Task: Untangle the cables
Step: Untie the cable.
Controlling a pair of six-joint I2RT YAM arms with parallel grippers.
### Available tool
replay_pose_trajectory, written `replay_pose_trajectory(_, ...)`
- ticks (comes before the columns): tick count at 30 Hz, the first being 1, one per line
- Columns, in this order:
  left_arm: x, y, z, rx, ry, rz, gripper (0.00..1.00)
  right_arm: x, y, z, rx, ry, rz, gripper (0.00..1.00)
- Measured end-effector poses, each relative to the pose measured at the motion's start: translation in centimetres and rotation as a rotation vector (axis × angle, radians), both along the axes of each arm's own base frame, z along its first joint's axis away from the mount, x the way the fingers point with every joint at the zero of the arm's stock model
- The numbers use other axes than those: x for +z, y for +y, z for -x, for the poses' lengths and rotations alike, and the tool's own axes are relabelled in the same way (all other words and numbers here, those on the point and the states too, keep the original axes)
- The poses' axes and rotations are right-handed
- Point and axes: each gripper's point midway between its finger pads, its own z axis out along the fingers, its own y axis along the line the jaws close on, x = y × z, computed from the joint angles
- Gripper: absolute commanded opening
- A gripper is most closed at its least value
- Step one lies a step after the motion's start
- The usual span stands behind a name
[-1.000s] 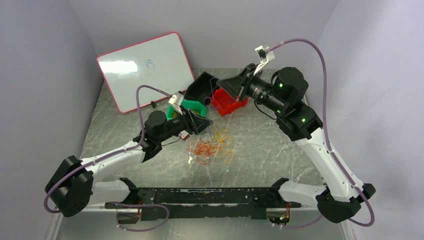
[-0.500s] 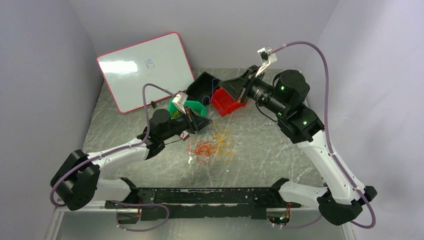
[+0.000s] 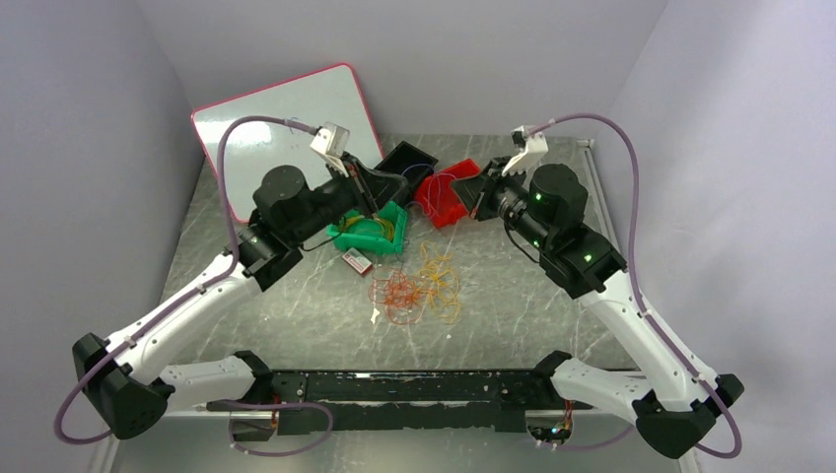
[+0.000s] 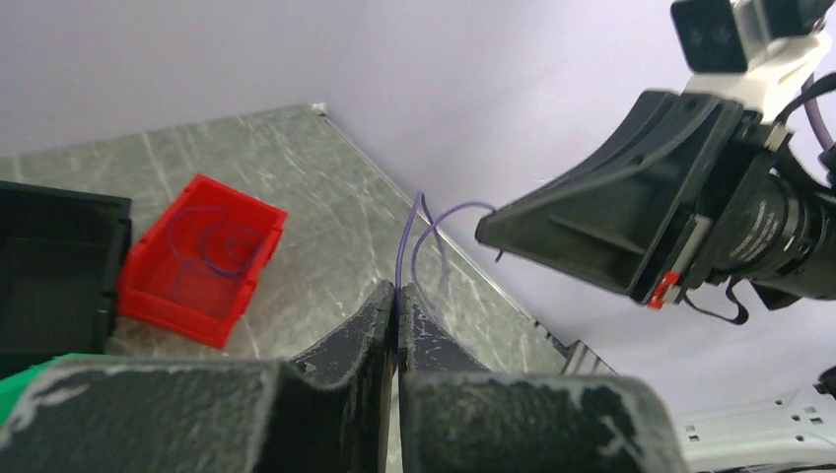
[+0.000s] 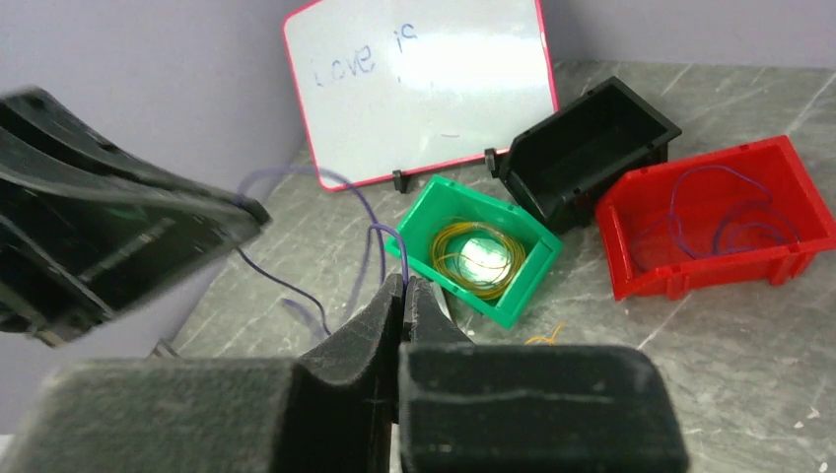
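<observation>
**One purple cable pinched at both ends; mixed bunch loose on bench**

Top view: left fingers [image 3: 404, 183] raised over the back of green bin [image 3: 367, 244], tips turned towards right fingers [image 3: 461, 188], near but apart; grip of either not legible from here; cable bunch [image 3: 419, 289] of yellow, orange and red loops lying on bench [image 3: 552, 296], between the bins and the arm bases, touched by neither arm; black bin [image 3: 409, 156] and red bin [image 3: 439, 215] side by side behind green bin; whiteboard [image 3: 286, 123] leaning at back left; small red-and-white item [image 3: 357, 262] just beside green bin.

Left wrist view: left fingers pressed together, pinching purple cable [image 4: 404, 241] at the tips; cable rising from there, arcing across to the tip of right fingers [image 4: 488, 233]; red bin on bench beyond, purple loops [image 4: 212, 241] inside; black bin at left edge.

Right wrist view: right fingers closed tight on purple cable at the tips; cable curving away left towards blurred left fingers; yellow coil [image 5: 478, 254] inside green bin; purple loops in red bin; black bin upright between green bin and red bin; blue writing on whiteboard.
</observation>
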Motion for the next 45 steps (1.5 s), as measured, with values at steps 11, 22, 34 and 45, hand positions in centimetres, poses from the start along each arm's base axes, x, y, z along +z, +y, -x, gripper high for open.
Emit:
replay_pose_trajectory(11,5.3,1.5,-0.7,0.070,-0.086,-0.114,0.07,-2.8,1.1,1.2,0.112,-0.027,0.028,0.36)
replay_pose_trajectory(22,11.3,2.1,-0.4,0.083,-0.190,-0.111,0.07,-8.6,2.1,3.0,0.235,-0.100,0.037,0.56)
replay_pose_trajectory(34,13.5,1.7,0.1,0.050,-0.225,-0.088,0.07,-15.1,5.5,3.0,0.383,-0.278,-0.067,0.56)
replay_pose_trajectory(45,13.5,1.5,0.5,0.026,-0.224,-0.089,0.07,-14.6,9.4,1.9,0.455,-0.360,-0.127,0.52)
